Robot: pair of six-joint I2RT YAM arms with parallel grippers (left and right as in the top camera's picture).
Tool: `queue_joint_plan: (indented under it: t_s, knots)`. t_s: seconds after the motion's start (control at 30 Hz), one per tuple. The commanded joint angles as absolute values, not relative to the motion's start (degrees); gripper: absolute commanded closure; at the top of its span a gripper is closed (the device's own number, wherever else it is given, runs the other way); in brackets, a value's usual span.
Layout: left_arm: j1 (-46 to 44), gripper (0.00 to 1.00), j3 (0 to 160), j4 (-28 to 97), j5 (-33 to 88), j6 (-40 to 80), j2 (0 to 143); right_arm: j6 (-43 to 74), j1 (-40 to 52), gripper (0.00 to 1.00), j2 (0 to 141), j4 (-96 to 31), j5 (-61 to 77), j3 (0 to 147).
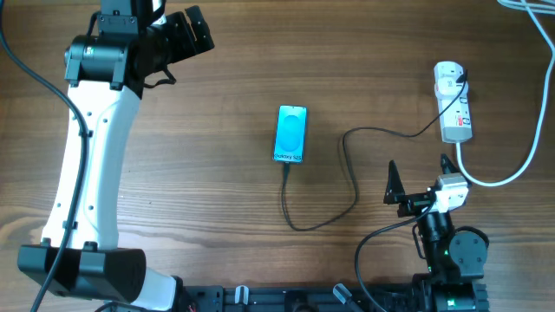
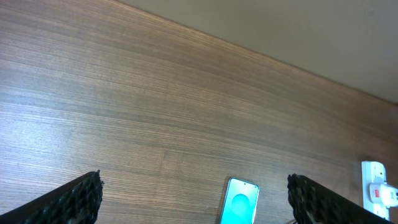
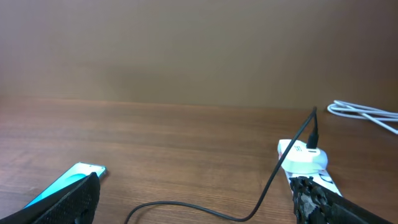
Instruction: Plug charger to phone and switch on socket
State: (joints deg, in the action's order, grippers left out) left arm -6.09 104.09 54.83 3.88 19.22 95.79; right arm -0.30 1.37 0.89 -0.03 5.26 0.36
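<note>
The right claw hangs released and empty over the right side of the bench, fingers spread wide. Just ahead of it the thin black charger loops across the wood. One end sits in the white socket at the far right. The other touches the near edge of the phone, which lies flat mid-bench with its blue screen lit. A thick white lead curls off beside the socket. The left claw is released too, well off at the far left.
</note>
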Motion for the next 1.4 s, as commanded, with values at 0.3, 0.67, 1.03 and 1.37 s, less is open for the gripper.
queue_joint_plan:
  t_s: [0.3, 0.67, 1.03, 1.37]
  knots:
    - [-5.87, 0.00, 103.79, 54.70, 3.11, 18.92, 96.12, 0.03, 1.65, 0.00, 0.21, 0.01, 4.03, 0.32]
    - [-5.87, 0.00, 103.79, 54.70, 3.11, 18.92, 96.12, 0.03, 1.65, 0.00, 0.21, 0.03, 4.03, 0.32]
    - [-5.61, 0.00, 103.48, 62.46, 0.93, 18.28, 91.26, 0.01, 1.65, 0.00, 0.21, 0.03, 4.03, 0.32]
    - [-4.69, 0.00, 82.78, 61.80, 0.54, 18.26, 75.05, 0.03, 1.65, 0.00, 0.21, 0.03, 4.03, 0.32]
